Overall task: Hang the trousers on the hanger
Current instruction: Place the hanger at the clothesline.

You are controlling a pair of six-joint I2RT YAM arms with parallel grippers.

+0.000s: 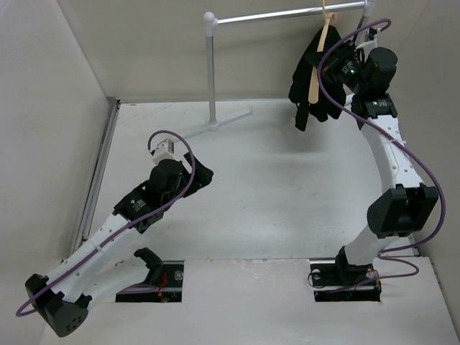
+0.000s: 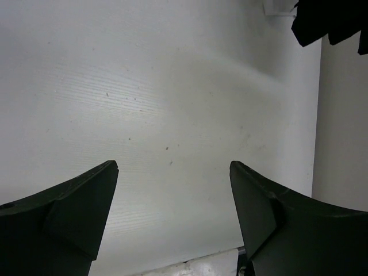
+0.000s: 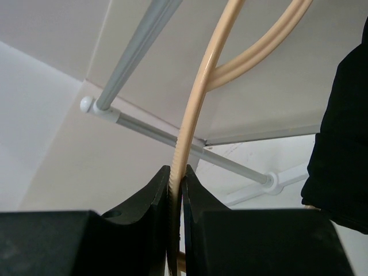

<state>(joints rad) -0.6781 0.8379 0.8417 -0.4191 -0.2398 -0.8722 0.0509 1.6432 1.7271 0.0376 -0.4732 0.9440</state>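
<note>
right gripper: my fingers pinched narrow on the thin tan arm of the hanger
hanger: hangs from the rack rail, far right, up off the table
trousers: black, draped on the hanger, just beside my right fingers
left gripper: my fingers spread wide, nothing between them, well above the table, well apart from the rack rail

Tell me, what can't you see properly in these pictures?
Top view: the hanger's hook is too small to judge.
Right wrist view: right edge cuts off the trousers; the right gripper hides the hanger's lower part.
Left wrist view: top edge cuts the trousers.
</note>
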